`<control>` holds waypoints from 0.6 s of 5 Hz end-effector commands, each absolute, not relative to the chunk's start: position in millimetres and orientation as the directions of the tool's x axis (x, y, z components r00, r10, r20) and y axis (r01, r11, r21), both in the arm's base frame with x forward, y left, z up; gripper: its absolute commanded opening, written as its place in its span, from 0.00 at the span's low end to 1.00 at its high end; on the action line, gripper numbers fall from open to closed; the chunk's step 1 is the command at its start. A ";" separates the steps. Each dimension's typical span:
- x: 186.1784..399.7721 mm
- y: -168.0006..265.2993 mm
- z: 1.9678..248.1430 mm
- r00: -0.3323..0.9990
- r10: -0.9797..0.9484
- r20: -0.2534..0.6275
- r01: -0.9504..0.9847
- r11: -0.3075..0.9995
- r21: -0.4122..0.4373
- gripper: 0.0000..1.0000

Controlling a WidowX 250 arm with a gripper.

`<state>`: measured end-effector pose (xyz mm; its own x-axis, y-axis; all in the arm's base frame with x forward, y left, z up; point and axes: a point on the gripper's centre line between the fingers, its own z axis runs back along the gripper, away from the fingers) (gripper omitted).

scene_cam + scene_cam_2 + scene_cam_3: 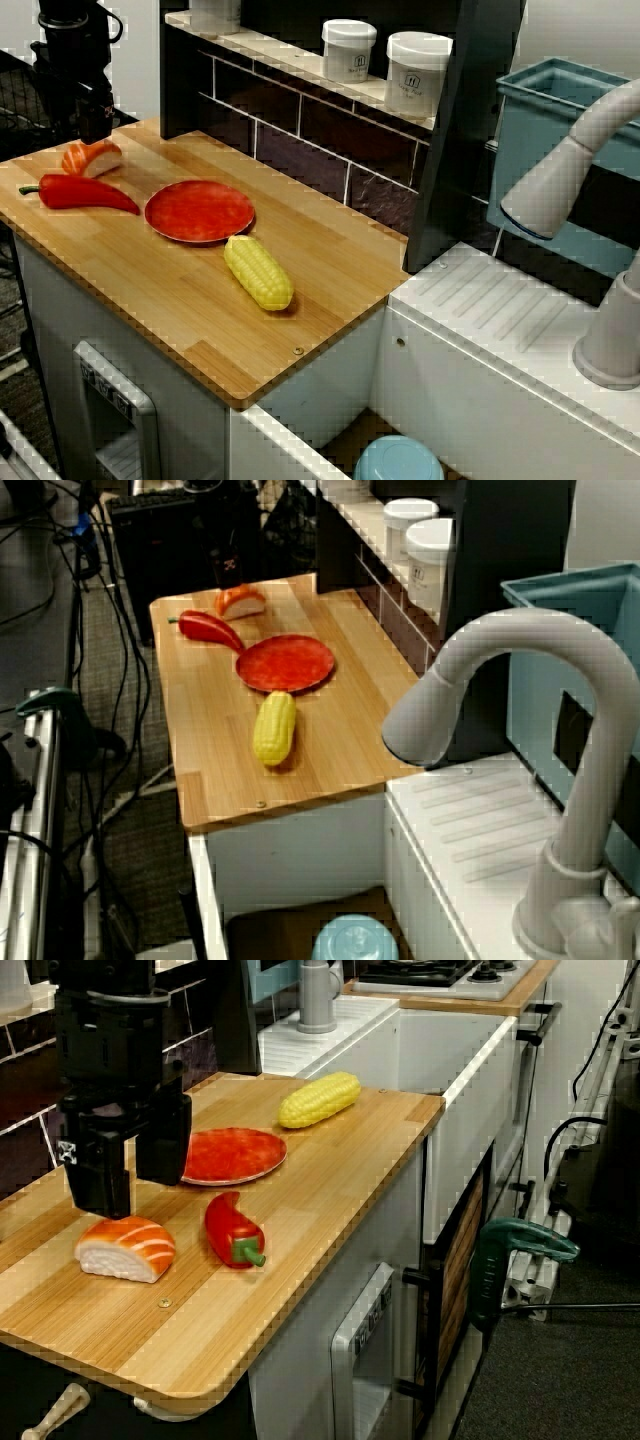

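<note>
My black gripper (130,1192) hangs open just above the wooden counter (330,1175), near its far end by the tiled back wall. Nothing is between its fingers (100,1175). A salmon sushi piece (125,1248) lies right below and in front of it, not touched. Beside the sushi is a red pepper (232,1228), then a red plate (232,1154) and a yellow corn cob (320,1098). The high front view shows the gripper (92,128) over the sushi (92,157), with the pepper (75,192), plate (199,210) and corn (258,271) in a row. The faucet-side view also shows the gripper (228,575).
Two white jars (418,72) stand on the shelf above the dark tiled backsplash (300,130). A white sink top with a grey faucet (470,670) adjoins the counter, and a blue bin (560,150) is behind it. Cables and a green clamp (520,1245) are on the floor side.
</note>
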<state>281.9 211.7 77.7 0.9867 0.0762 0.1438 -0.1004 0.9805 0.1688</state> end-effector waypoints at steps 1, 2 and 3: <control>279.1 215.8 66.7 0.972 0.070 0.223 -0.118 0.970 0.212 1.00; 280.3 217.4 63.4 0.963 0.097 0.253 -0.155 0.963 0.221 1.00; 282.4 223.8 62.1 0.950 0.145 0.275 -0.205 0.958 0.202 1.00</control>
